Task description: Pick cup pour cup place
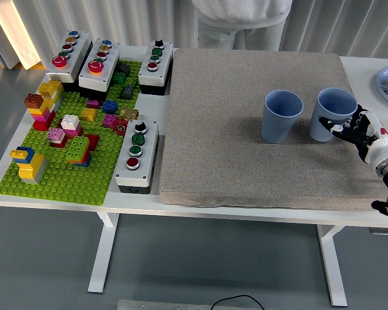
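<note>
Fingers (341, 126) of right hand (362, 131) spread, seemingly touching right cup (333, 114)

The grey mat (246, 142) lies bare across centre frame, giving wide passage. At right, two cups (282, 116) (335, 113) stand just apart; the right hand (357, 128) crowds the right one. Bricks (58, 139) and button boxes (137, 155) clutter the left.

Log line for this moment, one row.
right hand: fingers at right blue cup, grip unconfirmed | left blue cup: upright on mat
</note>
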